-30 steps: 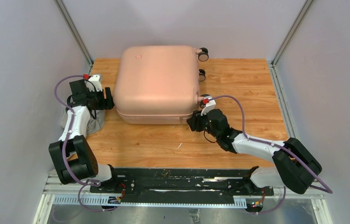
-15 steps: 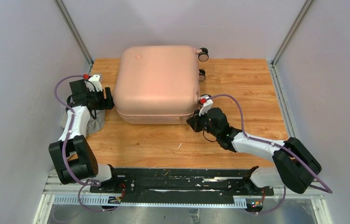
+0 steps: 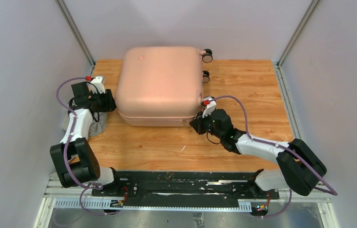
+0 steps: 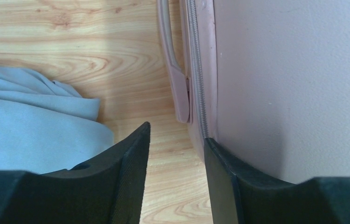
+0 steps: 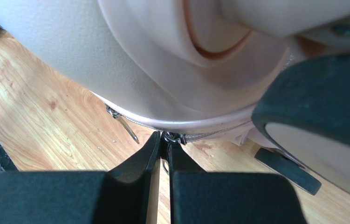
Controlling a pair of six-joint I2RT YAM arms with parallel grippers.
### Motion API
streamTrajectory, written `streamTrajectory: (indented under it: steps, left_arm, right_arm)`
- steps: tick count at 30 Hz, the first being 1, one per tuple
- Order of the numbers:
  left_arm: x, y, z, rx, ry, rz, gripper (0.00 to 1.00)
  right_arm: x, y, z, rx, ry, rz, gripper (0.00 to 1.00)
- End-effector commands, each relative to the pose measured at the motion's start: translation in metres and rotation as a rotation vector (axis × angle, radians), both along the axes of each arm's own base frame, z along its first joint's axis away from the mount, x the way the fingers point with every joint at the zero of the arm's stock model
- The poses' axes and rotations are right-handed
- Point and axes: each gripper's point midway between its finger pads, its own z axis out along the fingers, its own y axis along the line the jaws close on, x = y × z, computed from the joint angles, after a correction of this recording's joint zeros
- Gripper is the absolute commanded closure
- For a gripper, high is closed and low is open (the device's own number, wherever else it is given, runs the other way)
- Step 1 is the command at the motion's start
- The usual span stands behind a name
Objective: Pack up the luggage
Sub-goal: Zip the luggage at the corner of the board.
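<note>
Suitcase [image 3: 159, 80] lid down. My right gripper [image 5: 164, 142] pinches the zipper pull [image 5: 175, 137]; my left gripper [image 4: 176, 135] gapes, empty. Zipping remains.

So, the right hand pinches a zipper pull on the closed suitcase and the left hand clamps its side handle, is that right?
Nearly: the left wrist view shows the left hand open, with the side handle ahead of it, ungripped. The right hand pinches the zipper pull on the suitcase.
</note>
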Motion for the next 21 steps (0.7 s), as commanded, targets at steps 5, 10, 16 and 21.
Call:
streamTrajectory:
  steps: [5,10,16,21]
  left_arm:
    - [-0.023,-0.065,-0.01,-0.162,0.008,-0.189,0.51]
    - [-0.028,-0.074,-0.013,-0.173,0.007,-0.22,0.54]
    - [-0.033,-0.09,-0.01,-0.182,-0.003,-0.266,0.56]
    - [-0.037,-0.097,-0.01,-0.189,-0.007,-0.294,0.57]
  right_arm:
    - [-0.031,0.065,0.035,0.14,-0.006,0.278,1.0]
    - [-0.041,0.081,0.043,0.174,0.002,0.369,1.0]
    - [-0.055,0.105,0.061,0.272,-0.012,0.479,1.0]
    - [-0.056,0.104,0.081,0.451,-0.02,0.451,1.0]
